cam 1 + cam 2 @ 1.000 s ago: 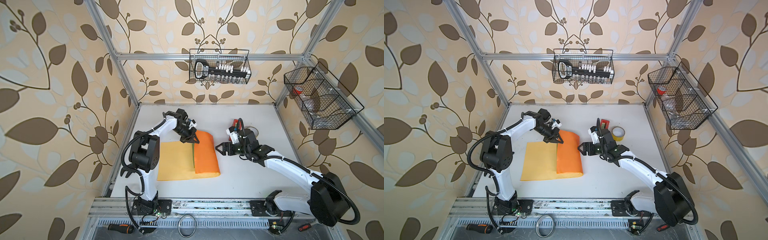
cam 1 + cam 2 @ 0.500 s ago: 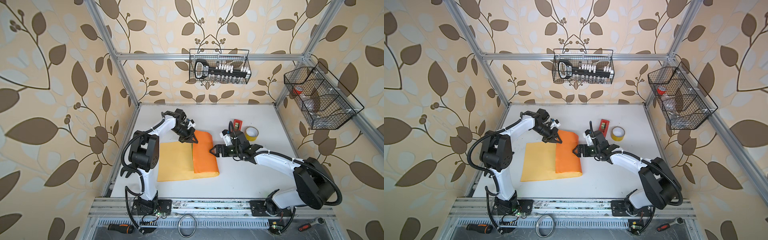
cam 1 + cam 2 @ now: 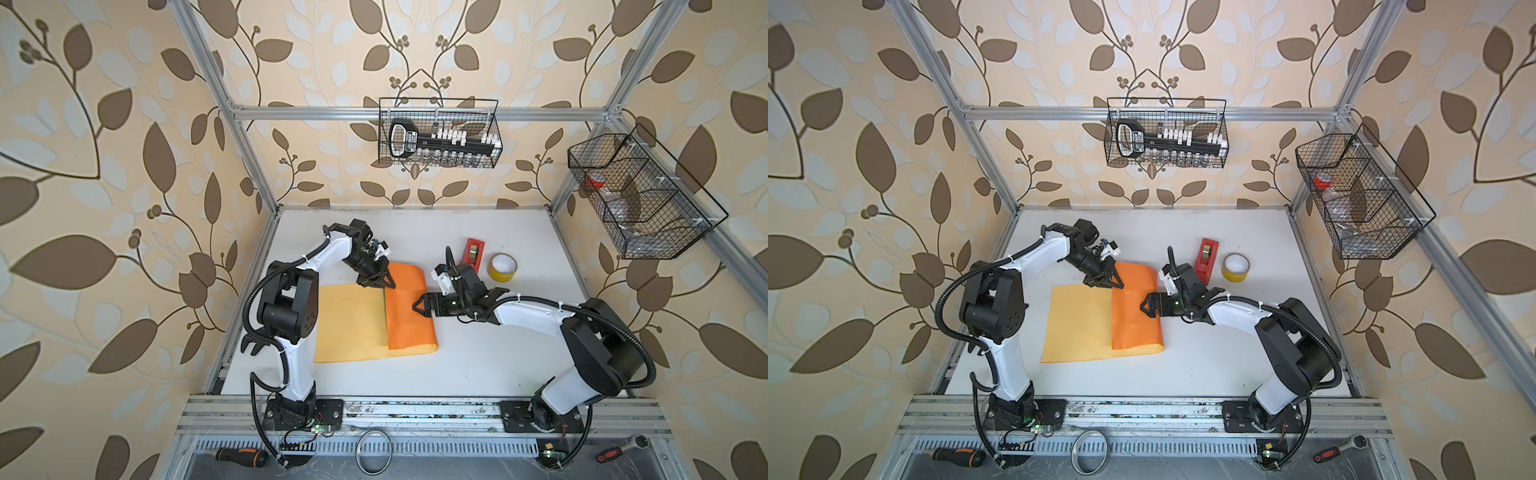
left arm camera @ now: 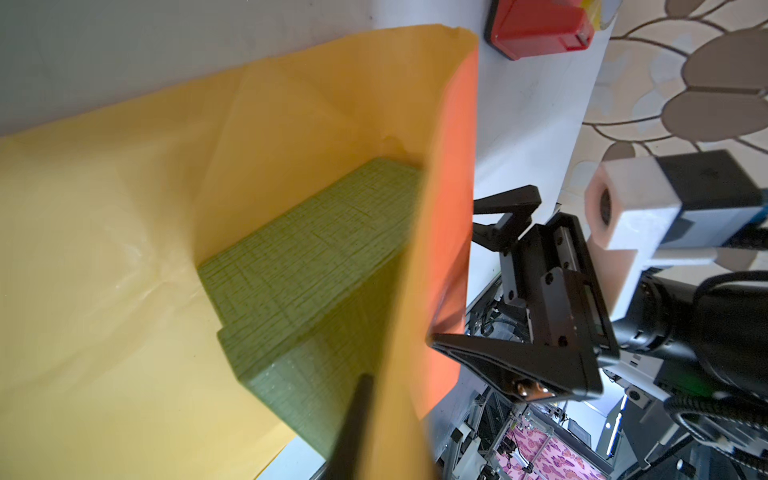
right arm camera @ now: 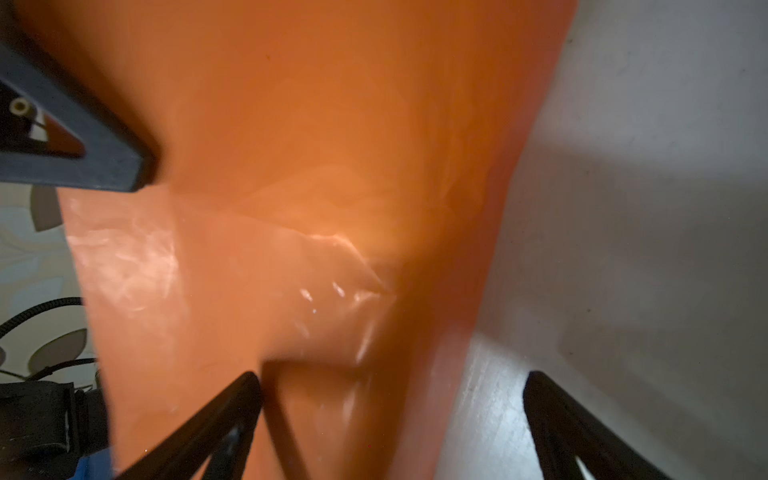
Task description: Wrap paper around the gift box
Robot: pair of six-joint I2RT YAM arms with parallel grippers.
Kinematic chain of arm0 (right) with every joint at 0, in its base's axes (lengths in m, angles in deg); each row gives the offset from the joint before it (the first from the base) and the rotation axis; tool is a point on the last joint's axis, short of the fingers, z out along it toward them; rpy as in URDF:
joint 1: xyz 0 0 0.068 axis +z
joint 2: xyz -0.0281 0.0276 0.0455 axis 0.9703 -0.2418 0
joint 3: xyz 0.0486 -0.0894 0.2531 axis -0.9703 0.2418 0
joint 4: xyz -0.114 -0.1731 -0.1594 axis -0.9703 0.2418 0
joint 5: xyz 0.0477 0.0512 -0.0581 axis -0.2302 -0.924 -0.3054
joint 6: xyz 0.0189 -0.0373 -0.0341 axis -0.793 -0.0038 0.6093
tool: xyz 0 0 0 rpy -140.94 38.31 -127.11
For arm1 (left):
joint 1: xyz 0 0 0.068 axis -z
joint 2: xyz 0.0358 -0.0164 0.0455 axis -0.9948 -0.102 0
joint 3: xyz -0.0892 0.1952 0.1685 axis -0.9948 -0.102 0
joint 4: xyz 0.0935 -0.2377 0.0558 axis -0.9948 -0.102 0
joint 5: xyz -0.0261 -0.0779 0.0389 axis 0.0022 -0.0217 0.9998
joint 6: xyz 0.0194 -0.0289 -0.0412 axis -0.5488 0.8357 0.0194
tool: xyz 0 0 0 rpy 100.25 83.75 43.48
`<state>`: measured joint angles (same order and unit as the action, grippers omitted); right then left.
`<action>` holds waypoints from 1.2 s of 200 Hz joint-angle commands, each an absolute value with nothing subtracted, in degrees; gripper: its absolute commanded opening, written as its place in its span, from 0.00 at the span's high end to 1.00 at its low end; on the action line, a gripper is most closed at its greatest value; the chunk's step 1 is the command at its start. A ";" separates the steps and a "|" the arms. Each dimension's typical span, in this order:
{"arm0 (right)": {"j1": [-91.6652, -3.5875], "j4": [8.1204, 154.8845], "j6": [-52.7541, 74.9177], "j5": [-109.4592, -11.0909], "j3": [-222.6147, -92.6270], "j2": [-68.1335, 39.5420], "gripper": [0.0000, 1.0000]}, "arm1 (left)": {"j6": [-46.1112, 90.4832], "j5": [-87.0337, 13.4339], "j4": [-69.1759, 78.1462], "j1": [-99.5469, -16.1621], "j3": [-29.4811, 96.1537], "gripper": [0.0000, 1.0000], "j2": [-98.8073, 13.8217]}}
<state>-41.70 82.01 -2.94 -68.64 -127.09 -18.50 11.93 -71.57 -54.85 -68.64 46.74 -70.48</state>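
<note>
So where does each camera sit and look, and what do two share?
A top view: high in front, looking down at the table; both arms whole.
A top view: same head, same table, both arms.
Left wrist: faces the gift box on the paper; own finger, right hand.
Right wrist: faces the paper's orange side; own open fingers.
Shared: both wrists see the paper.

Paper (image 3: 353, 328): yellow-tan on the flat side; folded-over flap glossy bright orange.
Gift box (image 4: 299, 266): olive green, fine crosshatch weave pattern.
Tape dispenser (image 3: 473, 250): red.
Tape roll (image 3: 500, 276): yellow, whitish inside.
Desk (image 3: 478, 365): plain white.
Walls (image 3: 104, 208): cream wallpaper, brown leaves on dark vines, pale leaf shapes between.
Arms (image 3: 536, 318): white shells, black joints.
Baskets (image 3: 440, 162): black wire.
</note>
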 commanded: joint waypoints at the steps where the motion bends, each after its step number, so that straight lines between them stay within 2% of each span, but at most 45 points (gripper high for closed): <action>1: -41.11 81.70 -2.64 -66.46 -127.25 -19.61 0.01 | 14.14 -68.78 -54.20 -70.10 44.31 0.67 -67.11; 16: -41.03 81.34 -2.75 -66.21 -126.88 -20.04 0.01 | 17.00 -67.60 -51.25 -70.92 41.44 0.57 -64.31; 45: -40.74 80.95 -2.77 -66.29 -126.50 -20.87 0.01 | 24.32 -65.19 -42.81 -71.14 33.16 0.29 -57.58; 72: -40.54 80.83 -2.71 -66.40 -126.41 -21.35 0.02 | 32.48 -67.67 -32.02 -70.15 24.49 0.15 -53.62; 83: -40.52 80.71 -2.68 -66.52 -126.50 -21.58 0.02 | 33.61 -66.99 -30.59 -69.37 23.10 0.13 -53.56; 132: -40.41 80.83 -2.61 -66.40 -126.49 -21.78 0.02 | 36.81 -69.86 -24.99 -65.54 20.13 0.16 -56.66; 185: -40.40 81.87 -2.23 -66.00 -126.54 -20.70 0.02 | 38.93 -68.28 -21.45 -65.17 14.53 0.40 -57.12; 240: -40.72 85.14 -0.25 -66.99 -128.91 -18.23 0.02 | 39.23 -67.73 -18.18 -65.25 8.61 0.54 -56.77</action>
<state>-40.79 79.89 -2.59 -67.59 -127.48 -19.73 38.09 -71.61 -17.36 -65.88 12.91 -55.24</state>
